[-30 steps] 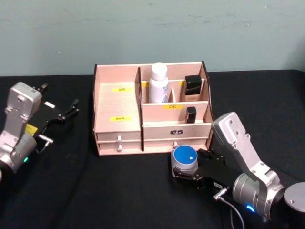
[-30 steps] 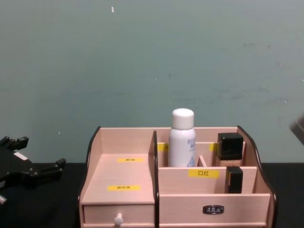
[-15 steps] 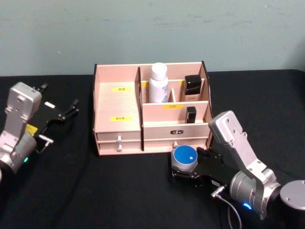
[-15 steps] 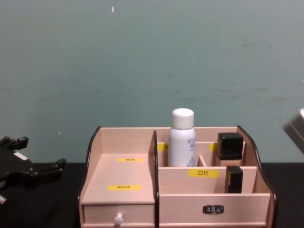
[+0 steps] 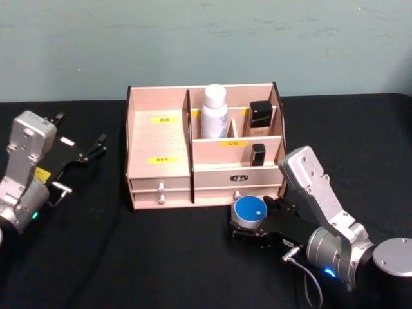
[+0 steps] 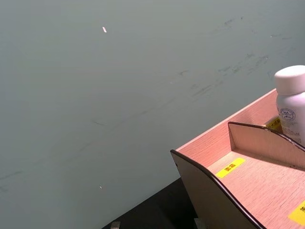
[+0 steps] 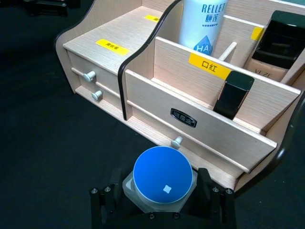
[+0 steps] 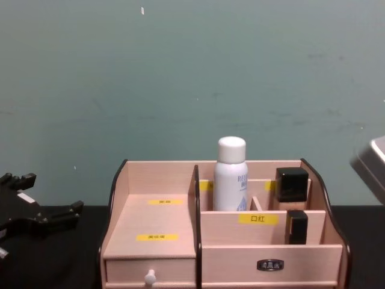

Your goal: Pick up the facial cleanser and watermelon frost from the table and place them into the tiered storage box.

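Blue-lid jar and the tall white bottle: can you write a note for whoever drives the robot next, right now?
Left end effector: open, holding nothing, parked at the left, away from the box.
Right end effector: set around the watermelon frost, which stands on the table just in front of the tiered storage box.
Done: the facial cleanser stands upright in a rear compartment of the box.
Left to do: lift the watermelon frost and put it into the box.
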Robot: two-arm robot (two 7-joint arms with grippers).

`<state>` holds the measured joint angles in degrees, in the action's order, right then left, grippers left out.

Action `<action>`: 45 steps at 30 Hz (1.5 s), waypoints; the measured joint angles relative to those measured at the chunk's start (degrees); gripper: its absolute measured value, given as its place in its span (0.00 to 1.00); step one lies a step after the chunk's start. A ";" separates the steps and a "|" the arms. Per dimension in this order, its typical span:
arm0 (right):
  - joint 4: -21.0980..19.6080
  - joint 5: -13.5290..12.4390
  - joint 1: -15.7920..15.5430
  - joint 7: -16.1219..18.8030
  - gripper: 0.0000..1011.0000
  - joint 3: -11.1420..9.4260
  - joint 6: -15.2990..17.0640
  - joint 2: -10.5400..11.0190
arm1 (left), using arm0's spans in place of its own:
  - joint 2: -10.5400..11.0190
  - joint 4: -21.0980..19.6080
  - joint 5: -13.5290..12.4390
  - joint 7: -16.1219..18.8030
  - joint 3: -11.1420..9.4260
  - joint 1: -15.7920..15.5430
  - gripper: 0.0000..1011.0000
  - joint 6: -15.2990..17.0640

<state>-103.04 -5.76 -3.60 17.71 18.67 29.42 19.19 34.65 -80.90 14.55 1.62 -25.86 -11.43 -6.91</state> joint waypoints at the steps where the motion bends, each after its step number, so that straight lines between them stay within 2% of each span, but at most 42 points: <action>1: 0.05 0.05 0.05 0.02 0.99 -0.01 -0.04 -0.03 | 0.00 0.00 0.00 0.00 0.00 0.00 0.99 0.00; 23: 2.91 -0.16 1.79 0.82 0.99 -0.08 -1.18 -1.12 | 0.00 0.00 0.00 0.00 0.00 0.00 0.99 0.00; 45: 5.50 -1.27 3.42 1.49 0.99 0.48 -3.09 -0.68 | 0.00 0.00 0.00 0.00 0.00 0.00 0.99 0.00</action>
<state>-97.55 -7.03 -0.18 19.20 19.15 26.33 18.51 34.64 -80.90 14.55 1.62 -25.86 -11.43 -6.91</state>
